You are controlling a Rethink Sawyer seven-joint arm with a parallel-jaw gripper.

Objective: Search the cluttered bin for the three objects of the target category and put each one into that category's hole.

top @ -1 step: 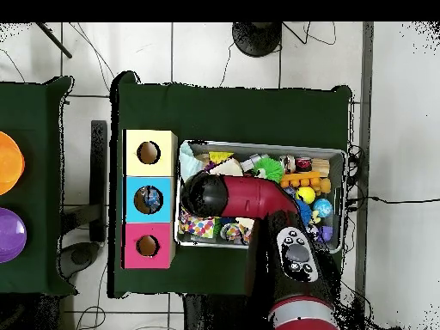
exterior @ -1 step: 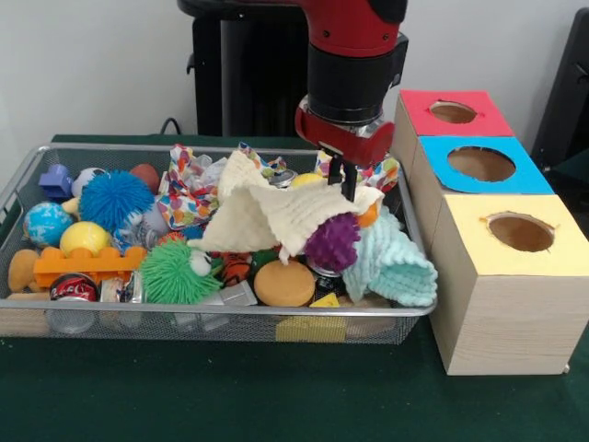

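On the left of the green-clothed tabletop (exterior @ -1 step: 276, 396) stands a silver wire-mesh bin (exterior @ -1 step: 18, 189) heaped with toys: a blue spiky rubber ball (exterior @ -1 step: 114, 198) near its left end, an orange toy brick (exterior @ -1 step: 87, 265) in front of that, and a green spiky ball with googly eyes (exterior @ -1 step: 175, 273) beside the brick. Across the middle lies a cream waffle-weave cloth (exterior @ -1 step: 267, 214), partly draped over a purple pom-pom ball (exterior @ -1 step: 332, 242), with a mint-green fluffy cloth (exterior @ -1 step: 396, 262) slumped at the right end. The pincer (exterior @ -1 step: 342, 180) hangs at the cream cloth's upper right edge, its two dark prongs closed on the cloth. Which category is wanted cannot be told from here; if it is cloth, the likely targets are the held cream cloth and the mint-green one. To the right stand three wooden boxes, topped yellow (exterior @ -1 step: 515, 244), blue (exterior @ -1 step: 479, 166) and red (exterior @ -1 step: 451, 112), each with a round hole. The risk lies in the cloth: pinched at one edge, it could trail and drag the pom-pom or neighbouring toys over the rim, or bunch and snag at the hole instead of dropping through.
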